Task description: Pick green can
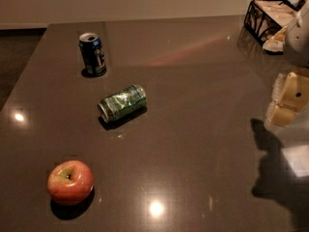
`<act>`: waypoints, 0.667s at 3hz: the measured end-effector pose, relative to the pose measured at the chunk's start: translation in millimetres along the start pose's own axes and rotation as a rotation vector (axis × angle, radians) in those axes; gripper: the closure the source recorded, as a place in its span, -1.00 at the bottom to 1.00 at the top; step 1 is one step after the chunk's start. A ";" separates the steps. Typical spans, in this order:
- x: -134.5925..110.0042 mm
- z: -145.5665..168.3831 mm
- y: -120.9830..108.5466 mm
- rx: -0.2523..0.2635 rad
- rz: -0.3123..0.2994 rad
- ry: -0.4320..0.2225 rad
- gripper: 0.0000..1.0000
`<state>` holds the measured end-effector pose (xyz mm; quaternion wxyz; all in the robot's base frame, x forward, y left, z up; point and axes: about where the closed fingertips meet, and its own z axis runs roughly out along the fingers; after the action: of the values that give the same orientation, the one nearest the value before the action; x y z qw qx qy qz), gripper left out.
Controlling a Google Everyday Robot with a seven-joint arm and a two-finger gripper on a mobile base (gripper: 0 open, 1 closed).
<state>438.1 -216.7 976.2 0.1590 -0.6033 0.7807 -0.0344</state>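
I'm looking at a dark, glossy table [203, 144]. The green can [122, 103] lies on its side near the middle, between an upright blue can [92, 53] and an apple [70, 181]. My gripper [288, 100] hangs at the right edge, well apart from the can and touching none of these — how far it's spread, I can't tell.

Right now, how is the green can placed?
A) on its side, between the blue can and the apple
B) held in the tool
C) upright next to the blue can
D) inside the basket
A: the green can lies on its side on the table, with the upright blue can behind it and the apple nearer the camera. The tool is at the right edge, apart from it.
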 end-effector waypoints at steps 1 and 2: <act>0.0 0.0 0.0 0.000 0.000 0.000 -1.00; -19.7 6.9 -9.5 -0.022 -0.030 -0.022 -1.00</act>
<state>453.3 -199.4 976.1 0.1604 -0.6168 0.7703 -0.0216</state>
